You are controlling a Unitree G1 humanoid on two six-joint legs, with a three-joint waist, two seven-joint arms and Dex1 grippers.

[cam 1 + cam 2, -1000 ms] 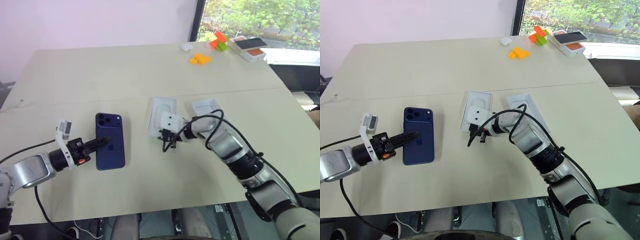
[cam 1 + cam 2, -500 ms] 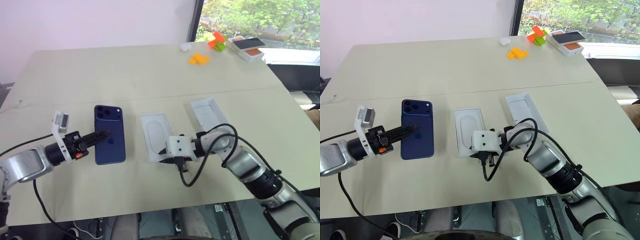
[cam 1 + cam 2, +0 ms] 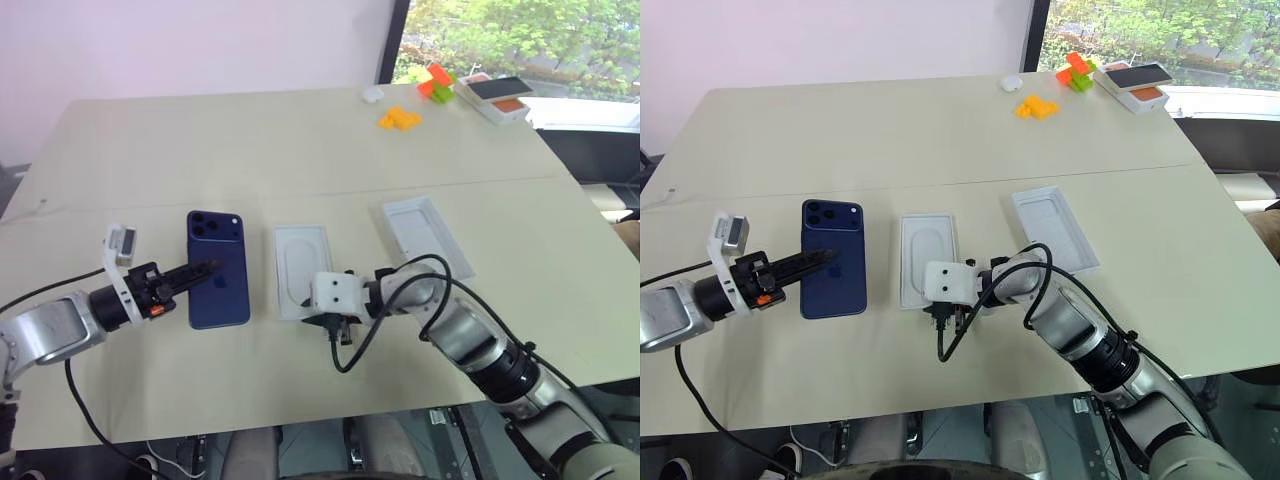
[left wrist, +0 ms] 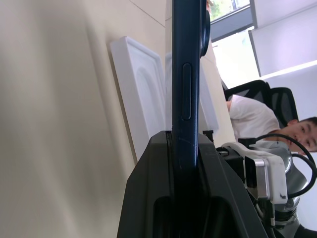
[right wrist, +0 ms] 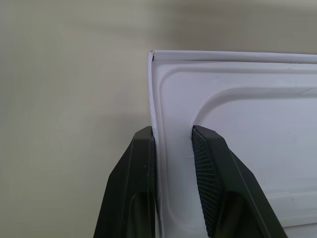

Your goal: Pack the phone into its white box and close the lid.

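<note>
change: the white box (image 3: 928, 258) has been dragged across the tabletop (image 3: 890, 140) by the right hand (image 3: 945, 316), from close to the lid (image 3: 1055, 228) to just beside the phone (image 3: 833, 258).
meaning: the tray is judged to be staged for loading; the phone is not yet in it and the lid is still off, well apart on the right.
right hand: closed on the near wall of the white box at a corner, one finger outside and one inside the rim.
left hand (image 3: 200, 272): clamped on the phone's edge, the slab being held roughly flat, back up, between the black fingers.
phone: glossy dark navy slab, rounded corners, camera cluster at the far corner.
white box: shallow matte white tray, thin rim, rounded recess moulded inside.
lid: shallow white cover, raised rim, open side up.
tabletop: pale, smooth, matte.
</note>
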